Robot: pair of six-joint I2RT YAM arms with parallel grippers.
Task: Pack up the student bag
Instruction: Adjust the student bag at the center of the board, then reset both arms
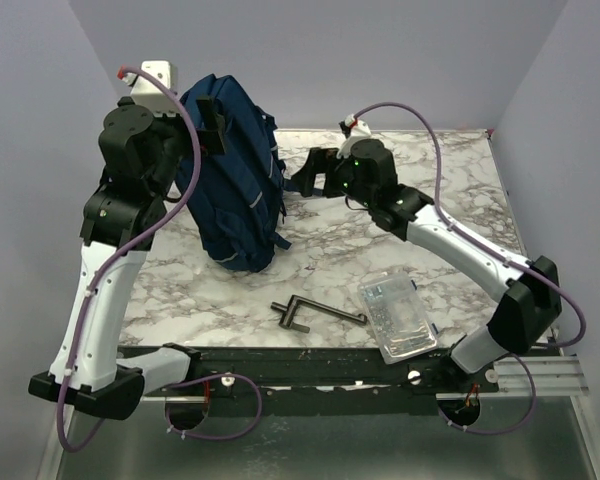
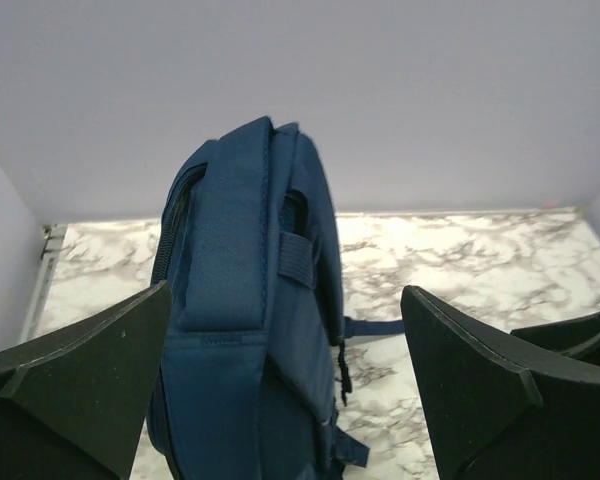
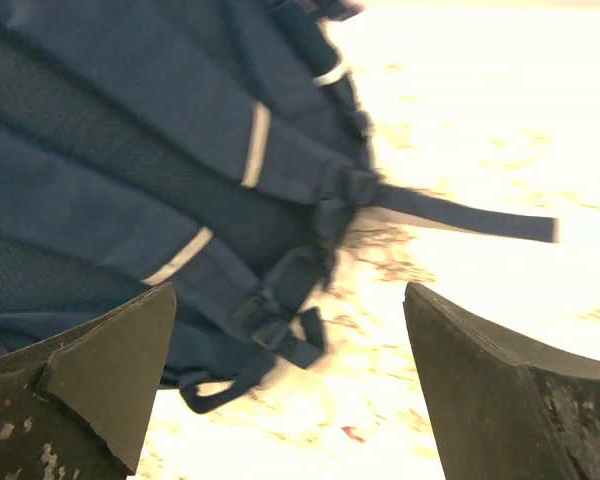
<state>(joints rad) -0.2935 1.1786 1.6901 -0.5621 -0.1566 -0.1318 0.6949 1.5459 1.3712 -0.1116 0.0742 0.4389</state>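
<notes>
Student bag [image 1: 230, 185], upper left: upright on bench [image 1: 460, 200]. Clear case [image 1: 398, 317] and black tool [image 1: 310, 313], lower centre: not yet packed. Left claw [image 2: 285, 288], right claw [image 3: 290, 288]: spread wide, empty.

Right wrist view: student bag [image 3: 130, 130] blurred, cropped left.

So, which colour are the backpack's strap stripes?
Light grey stripes on the navy fabric backpack; best in the right wrist view.

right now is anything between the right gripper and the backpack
Nothing visible. The right gripper, open, faces the backpack across bare table; the black tool and clear box lie nearer the front.
</notes>
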